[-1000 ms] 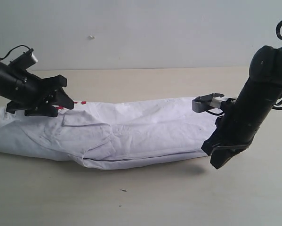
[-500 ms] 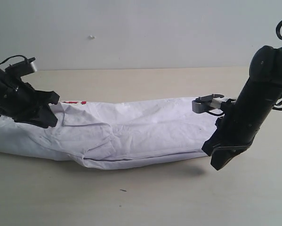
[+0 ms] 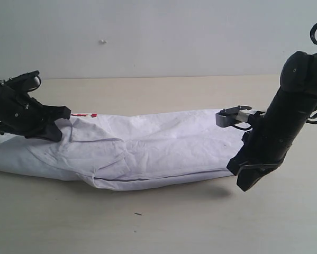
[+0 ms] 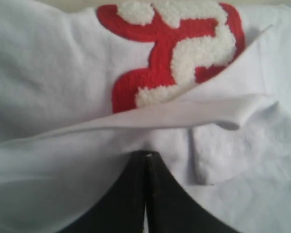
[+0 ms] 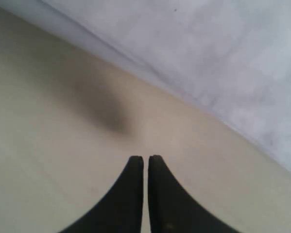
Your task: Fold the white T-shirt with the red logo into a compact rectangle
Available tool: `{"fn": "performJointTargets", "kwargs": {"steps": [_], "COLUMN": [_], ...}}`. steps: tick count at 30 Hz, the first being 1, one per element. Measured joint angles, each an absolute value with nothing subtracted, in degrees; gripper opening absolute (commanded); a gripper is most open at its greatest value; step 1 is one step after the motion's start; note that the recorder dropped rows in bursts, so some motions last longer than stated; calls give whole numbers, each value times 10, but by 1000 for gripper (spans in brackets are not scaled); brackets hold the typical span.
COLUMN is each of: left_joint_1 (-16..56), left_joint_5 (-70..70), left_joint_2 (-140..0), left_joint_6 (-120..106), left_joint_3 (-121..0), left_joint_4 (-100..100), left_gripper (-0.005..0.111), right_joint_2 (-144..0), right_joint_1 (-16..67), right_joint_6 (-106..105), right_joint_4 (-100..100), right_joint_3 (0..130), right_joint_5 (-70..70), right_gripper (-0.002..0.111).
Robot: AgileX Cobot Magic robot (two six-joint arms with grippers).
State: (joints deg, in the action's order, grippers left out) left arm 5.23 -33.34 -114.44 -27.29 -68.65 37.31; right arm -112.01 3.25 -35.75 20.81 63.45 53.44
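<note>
The white T-shirt (image 3: 147, 148) lies folded into a long band across the table. Its left end carries the red logo (image 3: 87, 115), mostly covered by a folded layer. In the left wrist view the fuzzy red logo (image 4: 174, 48) shows just beyond a fold of the white T-shirt (image 4: 48, 160). My left gripper (image 3: 67, 112) is low at that end, shut with its tips (image 4: 146, 155) pinched into the cloth. My right gripper (image 3: 245, 182) hangs shut and empty just off the shirt's right end, over bare table (image 5: 48, 121) beside the white T-shirt's edge (image 5: 208, 48).
The beige table (image 3: 163, 222) runs wide in front of the shirt and behind it up to a pale wall (image 3: 158, 37). A small dark speck (image 3: 138, 214) lies on the table in front.
My left gripper has dropped from above the shirt's left end onto the cloth near the logo, and its jaws have closed. The right arm has stayed still.
</note>
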Motion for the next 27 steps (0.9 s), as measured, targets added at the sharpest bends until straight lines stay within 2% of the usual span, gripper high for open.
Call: {"fn": "performJointTargets", "kwargs": {"steps": [15, 27], "left_joint_1": [92, 90], "left_joint_5": [-268, -250], "left_joint_2": [-1144, -1159], "left_joint_6": [-326, -310], "left_joint_3": [-686, -686], "left_joint_4": [445, 345], "left_gripper": [0, 0], "right_joint_2": [-1120, -1120], "right_joint_1": [33, 33], "right_joint_6": [-357, -357], "right_joint_4": [208, 215], "right_joint_3": [634, 634], "right_joint_5": [537, 539], "right_gripper": [5, 5]}}
